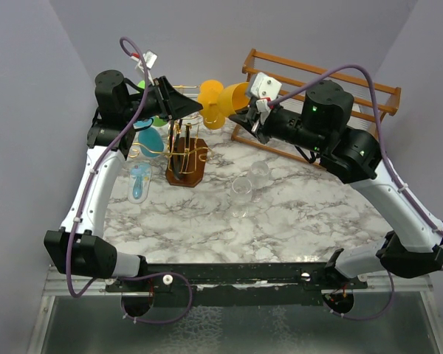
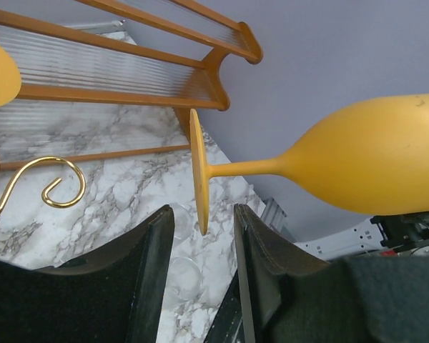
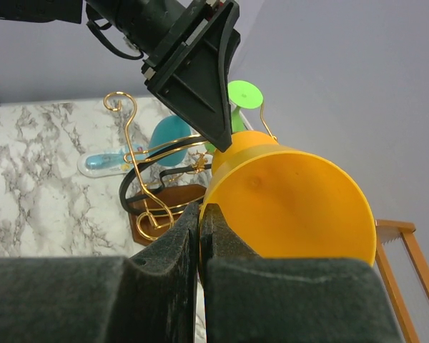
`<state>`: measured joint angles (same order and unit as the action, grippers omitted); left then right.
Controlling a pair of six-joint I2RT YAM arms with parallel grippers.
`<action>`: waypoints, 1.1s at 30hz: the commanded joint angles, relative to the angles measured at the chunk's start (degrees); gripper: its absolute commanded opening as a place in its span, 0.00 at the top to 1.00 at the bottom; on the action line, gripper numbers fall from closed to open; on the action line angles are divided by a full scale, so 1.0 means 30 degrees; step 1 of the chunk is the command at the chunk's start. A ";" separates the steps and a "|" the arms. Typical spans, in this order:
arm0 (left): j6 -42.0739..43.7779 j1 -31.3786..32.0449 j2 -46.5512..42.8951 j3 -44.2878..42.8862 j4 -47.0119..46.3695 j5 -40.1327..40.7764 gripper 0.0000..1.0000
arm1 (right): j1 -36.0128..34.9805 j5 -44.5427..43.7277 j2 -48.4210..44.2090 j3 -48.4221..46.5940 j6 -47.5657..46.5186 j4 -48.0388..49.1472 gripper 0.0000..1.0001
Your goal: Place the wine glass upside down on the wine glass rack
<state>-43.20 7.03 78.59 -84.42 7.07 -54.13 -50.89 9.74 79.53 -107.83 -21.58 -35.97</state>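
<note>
Marble tabletop (image 1: 295, 214); blue glass (image 1: 151, 139) at wine glass rack (image 1: 186, 174)

Nothing readable is showing in any of the three views (the wine glass (image 2: 372, 161) is presenting only plain yellow, and the small white fitting (image 1: 149, 56) on the left arm's cable is appearing too small to make out any marking).
</note>
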 commanded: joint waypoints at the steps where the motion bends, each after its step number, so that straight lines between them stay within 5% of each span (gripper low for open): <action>1: -0.0376 0.0169 0.0119 0.0207 -0.1218 -0.0939 0.61 | 0.0052 0.0471 0.0149 -0.0688 0.0332 0.0431 0.98; 10: -0.0551 0.0272 0.0170 0.0366 -0.1773 -0.1117 0.77 | 0.0049 0.0878 0.0323 -0.0654 0.0354 0.0386 0.98; 15: -0.0221 0.0265 0.0031 0.0328 -0.1703 -0.1068 0.99 | 0.0060 0.0643 0.0172 -0.0277 0.0176 0.0555 0.98; 17: 0.0028 0.0265 0.0052 0.0136 -0.1363 -0.0977 1.00 | 0.0064 0.0472 0.0070 -0.0003 0.0057 0.0673 0.94; 26: 0.3228 -0.0003 -0.0313 -0.1244 0.1879 0.1336 1.00 | 0.0256 0.0152 -0.0731 0.1139 -0.0436 0.0677 0.45; 29: 0.3847 -0.0269 -0.0484 -0.1451 0.2428 0.2074 1.00 | 0.0335 0.0211 -0.1157 0.1374 -0.0761 0.0460 0.10; 33: 0.6179 -0.0342 -0.0561 -0.2617 0.4344 0.4399 1.00 | 0.0679 0.0169 -0.2045 0.2040 -0.1219 0.0320 0.05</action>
<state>-32.91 6.48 78.81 -87.77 14.44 -49.12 -50.00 11.00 77.38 -103.00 -23.46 -35.55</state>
